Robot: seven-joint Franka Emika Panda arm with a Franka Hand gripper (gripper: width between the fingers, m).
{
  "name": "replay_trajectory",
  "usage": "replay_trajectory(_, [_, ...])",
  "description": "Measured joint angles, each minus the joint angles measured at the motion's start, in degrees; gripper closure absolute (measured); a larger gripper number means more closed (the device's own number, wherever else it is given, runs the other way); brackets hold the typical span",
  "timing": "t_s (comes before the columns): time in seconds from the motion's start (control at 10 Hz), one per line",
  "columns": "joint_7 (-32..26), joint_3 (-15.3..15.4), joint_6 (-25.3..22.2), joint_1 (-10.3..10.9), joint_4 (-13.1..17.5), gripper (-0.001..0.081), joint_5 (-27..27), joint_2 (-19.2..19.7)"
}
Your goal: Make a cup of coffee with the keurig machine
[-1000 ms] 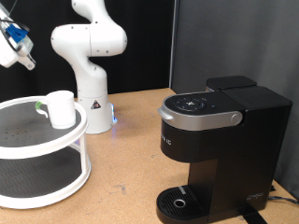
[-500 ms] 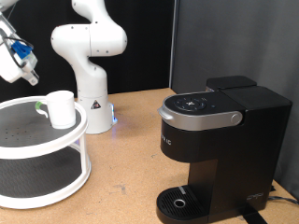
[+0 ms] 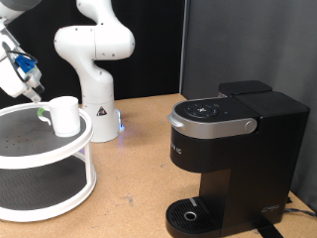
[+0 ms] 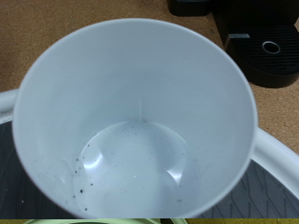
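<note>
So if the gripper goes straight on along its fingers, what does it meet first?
Most likely the cup: the wrist view looks straight down into its open mouth, which fills the picture. In the exterior view the gripper hangs just left of the cup, above its handle, on the tiered tray. Exact depth is unclear.

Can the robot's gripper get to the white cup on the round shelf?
Probably yes. The gripper hangs just left of the cup, above its handle, on the shelf's top tier, and nothing sits between them; the wrist view looks straight into the cup.
</note>
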Motion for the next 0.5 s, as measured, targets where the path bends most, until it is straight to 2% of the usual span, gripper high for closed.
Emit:
replay_trajectory(0.1, [-0.1,-0.1,0.0,0.0,-0.4,0.0223,0.0,0.1])
replay_trajectory(0.2, [-0.1,-0.1,0.3,0.0,-0.8,0.009,0.0,0.1])
replay_trajectory(0.3, [-0.1,-0.1,1.3,0.0,-1.4,0.009,0.0,0.2])
replay_trajectory(0.4, [-0.1,-0.2,2.6,0.0,-2.0,0.0017,0.0,0.3])
replay_trajectory(0.5, [-0.1,-0.2,4.2,0.0,-2.7,0.0005,0.0,0.3])
